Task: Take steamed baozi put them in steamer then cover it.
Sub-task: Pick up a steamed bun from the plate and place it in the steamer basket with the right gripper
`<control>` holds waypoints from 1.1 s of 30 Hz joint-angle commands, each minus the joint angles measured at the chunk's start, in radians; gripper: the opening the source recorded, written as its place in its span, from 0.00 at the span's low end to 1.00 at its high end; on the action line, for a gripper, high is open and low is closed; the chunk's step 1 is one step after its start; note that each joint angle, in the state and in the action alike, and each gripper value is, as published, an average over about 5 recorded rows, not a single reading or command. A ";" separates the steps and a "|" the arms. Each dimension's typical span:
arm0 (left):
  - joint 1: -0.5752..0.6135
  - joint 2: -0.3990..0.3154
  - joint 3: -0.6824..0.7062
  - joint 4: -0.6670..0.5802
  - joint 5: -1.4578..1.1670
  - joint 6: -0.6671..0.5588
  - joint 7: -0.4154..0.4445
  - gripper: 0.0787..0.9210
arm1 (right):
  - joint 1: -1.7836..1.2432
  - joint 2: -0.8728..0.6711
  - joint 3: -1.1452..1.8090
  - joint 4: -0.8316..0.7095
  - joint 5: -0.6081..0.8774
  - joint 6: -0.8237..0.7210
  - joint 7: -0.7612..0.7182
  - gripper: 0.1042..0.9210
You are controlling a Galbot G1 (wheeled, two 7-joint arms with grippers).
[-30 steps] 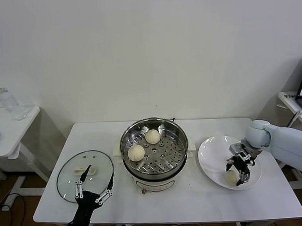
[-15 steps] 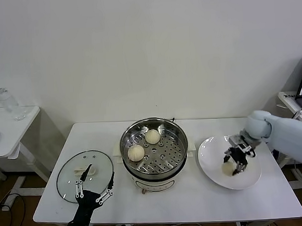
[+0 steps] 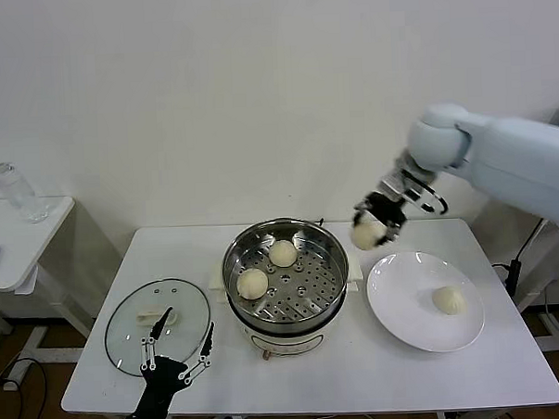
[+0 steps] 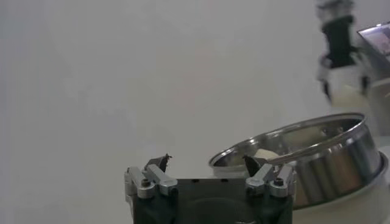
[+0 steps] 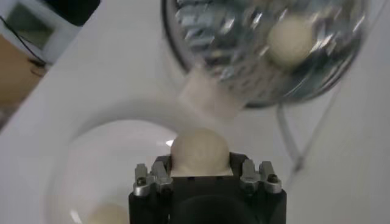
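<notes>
steamer: blurred, rim cut off | plate: partly hidden by right gripper | fingertips: seemingly behind baozi

The right claw holds a baozi above the counter, beside the steamer. Two buns sit inside; one lies on the plate.

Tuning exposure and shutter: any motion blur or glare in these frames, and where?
Right wrist view: steamer smeared with streaky glare; baozi in the right hand sharp. Left wrist view: the left hand sharp, the distant right hand soft. Head view: sharp except the motion-blurred right arm and hand, even light, faint reflection on the cover.
</notes>
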 commanded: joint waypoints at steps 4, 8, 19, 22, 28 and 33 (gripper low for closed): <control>0.003 0.002 0.004 -0.004 0.005 -0.002 0.000 0.88 | 0.052 0.187 -0.042 0.179 -0.097 0.189 0.045 0.66; -0.002 -0.001 0.010 -0.001 0.005 -0.001 0.000 0.88 | 0.006 0.201 -0.053 0.209 -0.181 0.224 0.065 0.66; -0.010 -0.007 0.005 -0.003 0.000 -0.001 -0.001 0.88 | -0.124 0.250 -0.038 0.160 -0.396 0.369 0.115 0.67; -0.007 -0.007 0.000 -0.006 -0.001 -0.002 -0.001 0.88 | -0.161 0.263 -0.028 0.145 -0.433 0.386 0.119 0.67; -0.002 -0.009 -0.010 -0.007 -0.001 -0.005 -0.001 0.88 | -0.206 0.274 -0.022 0.136 -0.472 0.403 0.122 0.67; -0.002 -0.013 -0.010 -0.005 -0.001 -0.005 -0.002 0.88 | -0.226 0.275 -0.020 0.138 -0.496 0.413 0.113 0.68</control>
